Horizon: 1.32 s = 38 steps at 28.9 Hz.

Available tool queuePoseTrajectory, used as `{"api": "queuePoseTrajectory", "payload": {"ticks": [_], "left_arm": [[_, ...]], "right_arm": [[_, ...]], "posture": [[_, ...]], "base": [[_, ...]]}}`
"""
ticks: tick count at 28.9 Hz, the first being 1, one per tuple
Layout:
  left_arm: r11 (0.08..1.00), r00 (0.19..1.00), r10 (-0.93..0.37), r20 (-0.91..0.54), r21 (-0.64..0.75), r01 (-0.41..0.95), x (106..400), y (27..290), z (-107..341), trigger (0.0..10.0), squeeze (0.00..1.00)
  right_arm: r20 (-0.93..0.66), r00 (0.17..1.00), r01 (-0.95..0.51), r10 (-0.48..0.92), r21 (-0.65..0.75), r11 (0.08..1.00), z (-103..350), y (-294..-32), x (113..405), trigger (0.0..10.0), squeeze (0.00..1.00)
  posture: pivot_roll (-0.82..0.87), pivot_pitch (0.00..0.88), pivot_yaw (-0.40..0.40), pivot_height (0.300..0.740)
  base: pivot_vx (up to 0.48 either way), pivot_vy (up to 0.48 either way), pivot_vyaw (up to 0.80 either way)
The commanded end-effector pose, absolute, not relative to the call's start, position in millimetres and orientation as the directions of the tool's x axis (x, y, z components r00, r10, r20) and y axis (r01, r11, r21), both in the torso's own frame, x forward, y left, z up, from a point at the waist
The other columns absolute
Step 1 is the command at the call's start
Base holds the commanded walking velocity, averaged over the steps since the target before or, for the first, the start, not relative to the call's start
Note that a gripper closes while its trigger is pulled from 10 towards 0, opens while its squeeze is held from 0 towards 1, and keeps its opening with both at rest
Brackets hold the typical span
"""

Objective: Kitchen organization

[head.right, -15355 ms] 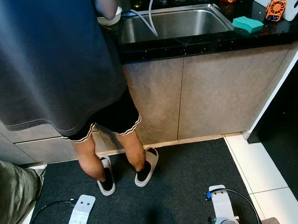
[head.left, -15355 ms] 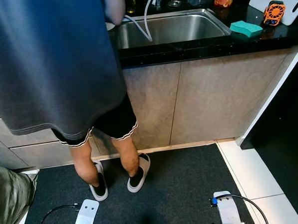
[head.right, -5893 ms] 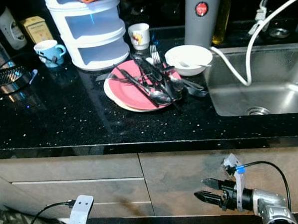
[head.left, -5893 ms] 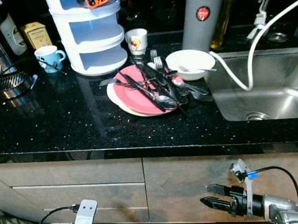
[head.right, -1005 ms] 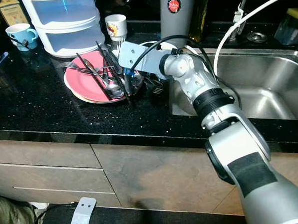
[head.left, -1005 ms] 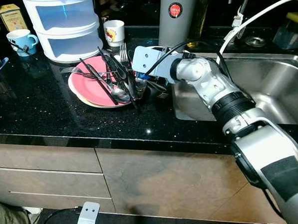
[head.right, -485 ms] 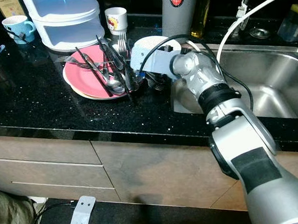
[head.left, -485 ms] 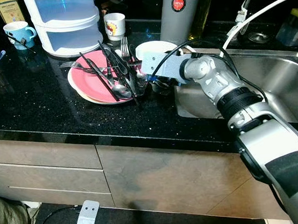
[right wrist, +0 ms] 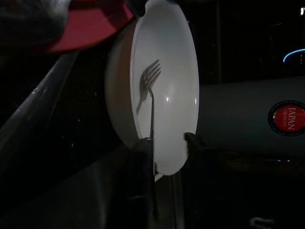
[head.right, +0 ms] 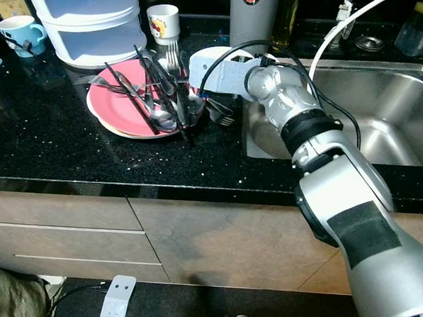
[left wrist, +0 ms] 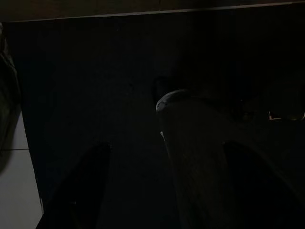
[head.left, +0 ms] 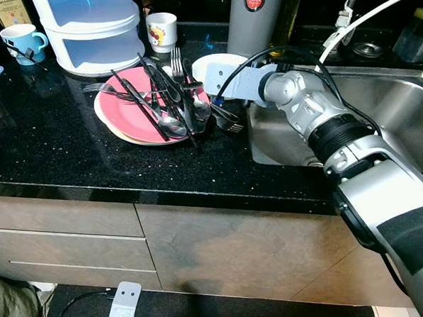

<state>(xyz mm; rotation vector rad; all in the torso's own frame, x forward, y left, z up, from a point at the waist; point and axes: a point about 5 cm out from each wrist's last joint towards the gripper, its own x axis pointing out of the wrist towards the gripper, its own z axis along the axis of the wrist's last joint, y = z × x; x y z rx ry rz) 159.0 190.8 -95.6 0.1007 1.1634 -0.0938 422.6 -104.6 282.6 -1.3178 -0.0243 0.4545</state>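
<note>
Right claw [right wrist: 164, 143] at the near rim of the white bowl [right wrist: 164, 90], fingers slightly parted, one either side of the handle of the fork [right wrist: 151, 95] lying in it; grip can't be confirmed. Bowl sits on the black counter [head.left: 69, 159], at 3 o'clock of the pink plate [head.left: 134, 109] piled with cutlery [head.left: 169, 97], beside the sink [head.left: 401, 113]. Left claw [left wrist: 157, 191] hangs idle in the dark, fingers apart.

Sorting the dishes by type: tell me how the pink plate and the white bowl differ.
The flat pink plate carries a pile of dark cutlery; the deep white bowl holds a single fork. The plate sits further from the steel sink, the bowl near its edge. The right gripper is at the bowl's rim, not the plate's. Both sit on the black counter.
</note>
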Motion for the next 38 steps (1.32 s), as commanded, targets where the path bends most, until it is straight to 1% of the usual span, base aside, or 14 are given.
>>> {"api": "queuePoseTrajectory", "payload": {"ticks": [1, 10, 13, 14, 15, 16, 17, 23, 30, 32, 33, 34, 35, 38], "left_arm": [[0.991, 0.375, -0.033, -0.926, 0.018, 0.131, 153.4, 185.4, -98.5, 10.0, 0.0], [0.991, 0.377, -0.033, -0.926, 0.017, 0.13, 154.2, 185.5, -98.2, 10.0, 0.0], [0.991, 0.377, -0.033, -0.926, 0.017, 0.13, 154.4, 185.5, -98.1, 10.0, 0.0], [0.991, 0.377, -0.033, -0.925, 0.017, 0.13, 154.4, 185.5, -98.1, 10.0, 0.0], [0.991, 0.377, -0.033, -0.925, 0.017, 0.13, 154.4, 185.5, -98.1, 10.0, 0.0], [0.991, 0.377, -0.033, -0.925, 0.018, 0.131, 154.5, 185.6, -98.1, 10.0, 0.0], [0.991, 0.377, -0.033, -0.926, 0.018, 0.132, 154.6, 185.8, -98.0, 10.0, 0.0], [0.991, 0.376, -0.034, -0.926, 0.019, 0.135, 154.6, 185.7, -98.0, 10.0, 0.0], [0.99, 0.373, -0.035, -0.927, 0.019, 0.139, 153.7, 185.4, -98.4, 10.0, 0.0], [0.99, 0.373, -0.035, -0.927, 0.019, 0.139, 153.5, 185.4, -98.4, 10.0, 0.0], [0.99, 0.372, -0.035, -0.927, 0.018, 0.139, 153.3, 185.3, -98.5, 10.0, 0.0], [0.99, 0.372, -0.035, -0.927, 0.018, 0.139, 153.3, 185.3, -98.5, 10.0, 0.0], [0.99, 0.372, -0.035, -0.928, 0.018, 0.139, 153.1, 185.2, -98.6, 10.0, 0.0], [0.99, 0.371, -0.036, -0.928, 0.018, 0.139, 152.6, 185.0, -98.8, 10.0, 0.0]], "right_arm": [[-0.228, 0.92, -0.29, 0.32, -0.943, 0.161, 287.2, -105.8, 423.4, 0.0, 0.0], [-0.236, 0.915, -0.297, 0.327, -0.943, 0.151, 286.1, -103.5, 423.1, 0.0, 0.0], [-0.241, 0.907, -0.312, 0.345, -0.935, 0.167, 286.1, -101.7, 422.5, 0.0, 0.0], [-0.231, 0.904, -0.316, 0.361, -0.928, 0.197, 287.8, -100.0, 422.2, 4.3, 0.0], [-0.231, 0.904, -0.316, 0.361, -0.928, 0.197, 287.8, -100.0, 422.2, 4.3, 0.0], [-0.226, 0.894, -0.333, 0.388, -0.913, 0.236, 290.1, -97.7, 421.4, 10.0, 0.02], [-0.223, 0.881, -0.354, 0.417, -0.896, 0.268, 295.4, -95.9, 420.4, 10.0, 1.0], [-0.235, 0.882, -0.356, 0.408, -0.9, 0.251, 297.9, -100.0, 420.6, 10.0, 1.0], [-0.297, 0.902, -0.355, 0.314, -0.924, 0.146, 287.8, -111.7, 423.0, 10.0, 1.0], [-0.303, 0.905, -0.354, 0.298, -0.926, 0.133, 285.9, -113.3, 423.4, 10.0, 1.0], [-0.317, 0.904, -0.362, 0.285, -0.924, 0.12, 283.3, -114.8, 423.5, 10.0, 0.04], [-0.317, 0.904, -0.362, 0.285, -0.924, 0.12, 283.3, -114.8, 423.5, 10.0, 0.04], [-0.33, 0.904, -0.369, 0.271, -0.924, 0.105, 280.7, -116.6, 423.6, 10.0, 0.0], [-0.33, 0.909, -0.364, 0.252, -0.926, 0.099, 279.3, -118.5, 424.1, 10.0, 0.0]], "posture": [[0.0, 0.076, -0.048, 0.74], [0.0, 0.075, -0.047, 0.74], [0.0, 0.073, -0.047, 0.74], [0.0, 0.073, -0.047, 0.74], [0.0, 0.073, -0.047, 0.74], [0.0, 0.072, -0.045, 0.74], [0.0, 0.072, -0.043, 0.74], [0.0, 0.071, -0.044, 0.74], [0.0, 0.062, -0.042, 0.74], [0.0, 0.061, -0.043, 0.74], [0.0, 0.06, -0.044, 0.74], [0.0, 0.06, -0.044, 0.74], [0.0, 0.058, -0.045, 0.74], [0.0, 0.055, -0.045, 0.74]], "base": [[0.0, 0.0, 0.0], [0.0, 0.0, 0.0], [0.0, 0.0, 0.0], [0.0, 0.0, 0.0], [0.0, 0.0, 0.0], [0.0, 0.0, 0.0], [0.0, 0.0, 0.0], [0.0, 0.0, 0.0], [0.0, 0.0, 0.0], [0.0, 0.0, 0.0], [0.0, 0.0, 0.0], [0.0, 0.0, 0.0], [0.0, 0.0, 0.0], [0.0, 0.0, 0.0]]}}
